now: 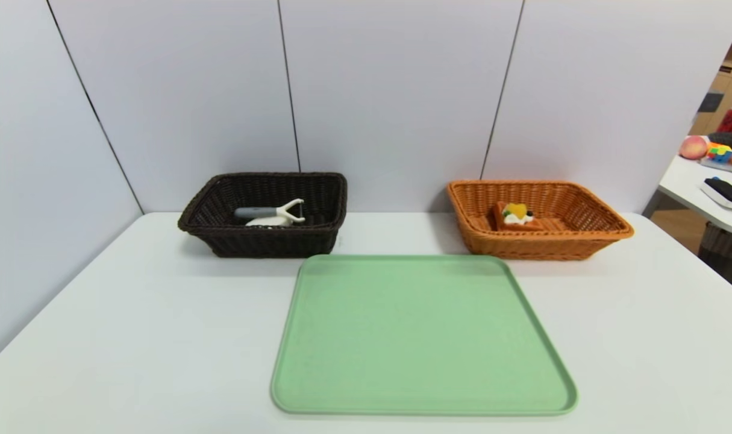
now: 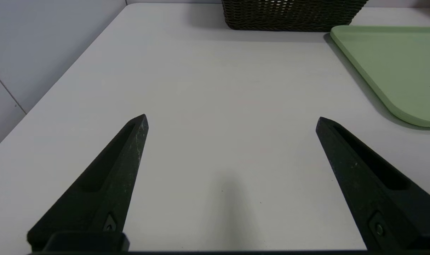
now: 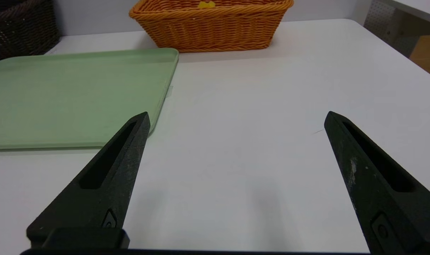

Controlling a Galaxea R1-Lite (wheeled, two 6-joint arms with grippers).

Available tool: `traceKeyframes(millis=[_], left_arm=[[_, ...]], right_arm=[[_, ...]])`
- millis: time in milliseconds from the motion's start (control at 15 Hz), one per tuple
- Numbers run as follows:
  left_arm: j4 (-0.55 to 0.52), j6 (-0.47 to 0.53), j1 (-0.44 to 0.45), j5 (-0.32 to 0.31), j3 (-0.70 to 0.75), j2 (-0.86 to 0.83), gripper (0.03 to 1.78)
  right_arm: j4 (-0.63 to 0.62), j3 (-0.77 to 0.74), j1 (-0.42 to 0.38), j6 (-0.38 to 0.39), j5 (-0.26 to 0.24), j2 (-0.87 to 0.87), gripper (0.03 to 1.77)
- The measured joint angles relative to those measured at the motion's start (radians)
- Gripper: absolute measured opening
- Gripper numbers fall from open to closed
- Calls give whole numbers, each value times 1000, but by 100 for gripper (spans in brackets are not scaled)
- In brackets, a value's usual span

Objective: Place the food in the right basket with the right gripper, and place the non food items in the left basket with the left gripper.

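Square orange-brown waffle with cream and yellow fruit [image 1: 515,216] sits inside orange wicker basket [image 1: 540,247], food side. Grey-handled white peeler [image 1: 263,212] and white rounded bar [image 1: 270,222] share dark brown wicker basket [image 1: 269,244], being non-food. My left gripper [image 2: 232,124] and right gripper [image 3: 238,117], jaws wide, nothing held, idle above white worktop [image 1: 161,337]. Green rectangular tray [image 1: 426,337] bare between; sorting looks complete, so no grip needed.
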Motion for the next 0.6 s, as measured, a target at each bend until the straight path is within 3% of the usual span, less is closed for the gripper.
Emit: traceKeyframes(millis=[600], left_arm=[[0,-1,0,0,0,0,169]], right_arm=[[-8,0,0,0,-1,0,170]])
